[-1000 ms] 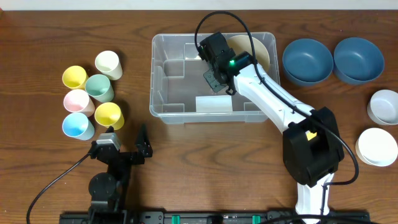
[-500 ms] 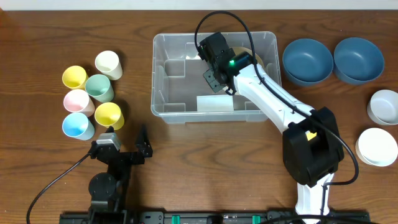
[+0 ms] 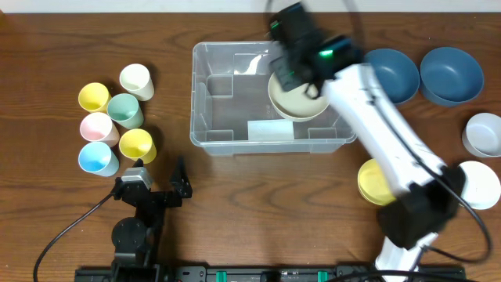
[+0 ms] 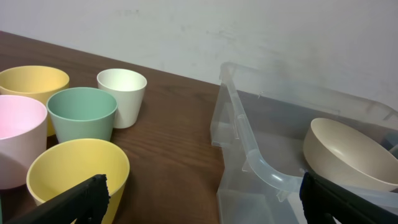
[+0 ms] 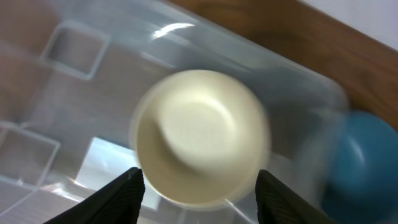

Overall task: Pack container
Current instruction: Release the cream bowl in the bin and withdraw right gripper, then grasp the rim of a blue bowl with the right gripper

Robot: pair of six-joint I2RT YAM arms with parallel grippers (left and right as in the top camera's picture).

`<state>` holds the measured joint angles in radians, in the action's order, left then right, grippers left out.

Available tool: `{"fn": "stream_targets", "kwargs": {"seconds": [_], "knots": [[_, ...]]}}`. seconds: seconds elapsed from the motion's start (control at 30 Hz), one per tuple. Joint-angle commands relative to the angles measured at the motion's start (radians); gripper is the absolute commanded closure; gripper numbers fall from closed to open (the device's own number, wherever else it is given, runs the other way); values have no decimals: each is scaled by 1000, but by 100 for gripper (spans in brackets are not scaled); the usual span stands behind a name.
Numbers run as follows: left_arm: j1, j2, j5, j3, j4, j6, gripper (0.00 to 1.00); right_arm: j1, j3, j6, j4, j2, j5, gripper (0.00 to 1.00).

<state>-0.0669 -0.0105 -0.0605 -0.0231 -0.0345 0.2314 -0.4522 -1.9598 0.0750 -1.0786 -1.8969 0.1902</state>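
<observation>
Large clear rectangular plastic container (image 3: 227,117): stands at the centre rear of the brown wooden worktop (image 3: 258,204). One round cream bowl (image 3: 296,106) lies inside its right half, opening upward.

Right tool (image 5: 198,176): above that bowl, fingers spread well apart, gripping nothing.

Left tool (image 4: 202,182): low at the front left of the worktop, fingers fully apart, empty, near a cluster of pastel cups (image 3: 124,110).

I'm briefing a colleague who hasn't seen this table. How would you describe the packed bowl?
Find the large clear container at centre. In its right half lies one cream bowl, the only bowl inside; the blue bowls and white bowls stand outside it.
</observation>
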Motion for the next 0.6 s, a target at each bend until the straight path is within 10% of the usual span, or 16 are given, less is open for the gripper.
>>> {"fn": "stream_targets", "kwargs": {"seconds": [0.0, 0.57], "knots": [[3, 5, 0, 19, -32, -13, 2, 141, -18, 188, -68, 39, -3, 40], [3, 5, 0, 19, -32, -13, 2, 626, 416, 496, 162, 10, -225, 39]]}}
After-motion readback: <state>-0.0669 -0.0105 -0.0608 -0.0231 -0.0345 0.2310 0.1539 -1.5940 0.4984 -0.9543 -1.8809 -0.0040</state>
